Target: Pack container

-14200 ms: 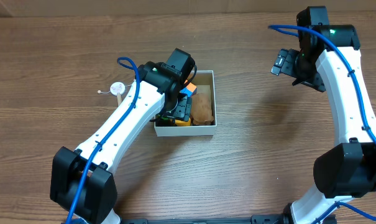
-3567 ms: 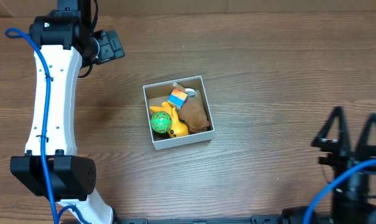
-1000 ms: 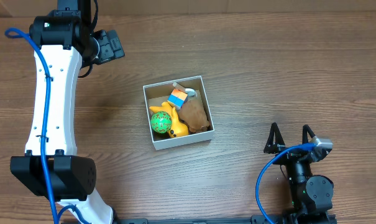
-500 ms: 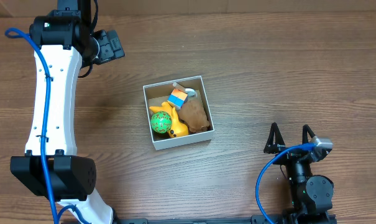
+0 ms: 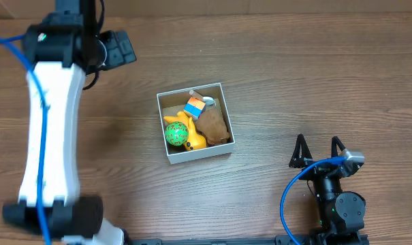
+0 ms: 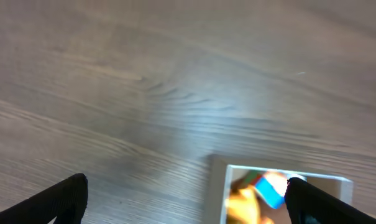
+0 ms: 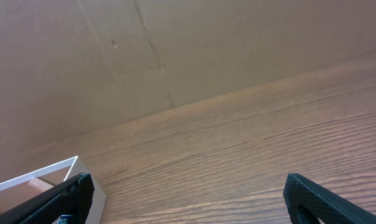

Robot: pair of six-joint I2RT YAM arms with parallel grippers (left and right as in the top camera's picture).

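Observation:
The container point(image 5: 163, 122) is a small white-walled square box in the middle of the table. It holds a green ball, a yellow toy, a brown toy and an orange-and-blue block. My left gripper point(image 5: 117, 51) is at the far left, high above the table, open and empty; its wrist view is blurred and shows the container point(image 6: 220, 186) at the lower right. My right gripper point(image 5: 318, 151) is folded back at the near right, open and empty. The container's corner point(image 7: 48, 171) shows at the lower left of the right wrist view.
A brown cardboard wall point(image 7: 175, 50) stands along the far edge of the wooden table point(image 5: 294, 82). The right arm's base and blue cable point(image 5: 335, 204) sit at the near right edge.
The left arm is blurred now and has begun to move from its raised pose. The right arm has not moved in the last second. The container and toys are still.

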